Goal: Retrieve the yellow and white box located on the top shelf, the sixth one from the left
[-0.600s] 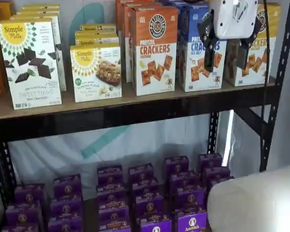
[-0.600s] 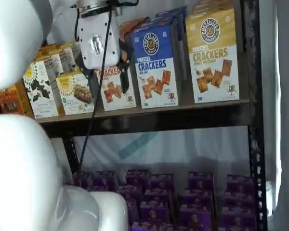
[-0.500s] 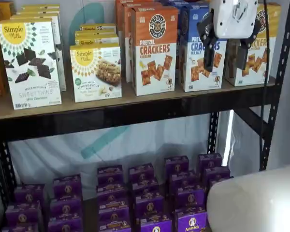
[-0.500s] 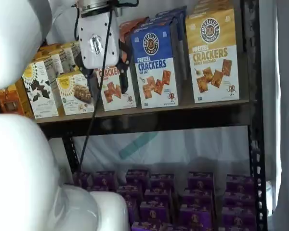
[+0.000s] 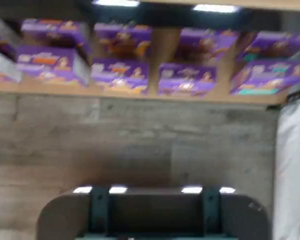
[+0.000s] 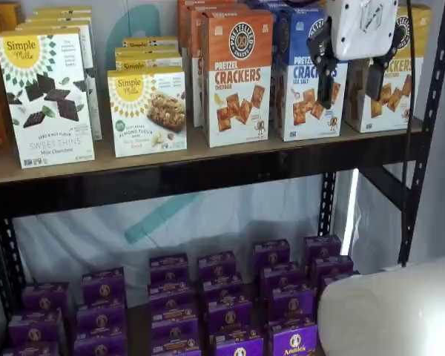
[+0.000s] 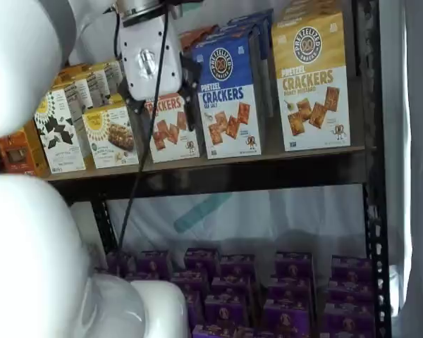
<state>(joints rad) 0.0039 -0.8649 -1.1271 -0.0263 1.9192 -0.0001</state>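
Note:
The yellow and white box (image 7: 311,81) stands upright at the right end of the top shelf (image 7: 218,172), by the black upright. In a shelf view the box (image 6: 397,81) is partly hidden behind my gripper. My gripper (image 6: 350,83), a white body with two black fingers, hangs in front of the shelf, open and empty, with a plain gap between the fingers. It overlaps the blue-topped crackers box (image 6: 302,81) and the yellow box there. In a shelf view the gripper (image 7: 162,113) overlaps the orange-topped crackers box (image 7: 170,130). It touches no box.
Simple Mills boxes (image 6: 44,96) fill the shelf's left part. Several small purple boxes (image 6: 222,297) sit on the lower level and show in the wrist view (image 5: 120,75). A black upright (image 6: 430,111) borders the shelf at right. My white arm (image 7: 35,246) fills the foreground.
My gripper has moved slightly to the right and a little upward in both shelf views. Its fingers stay open. The boxes have not moved.

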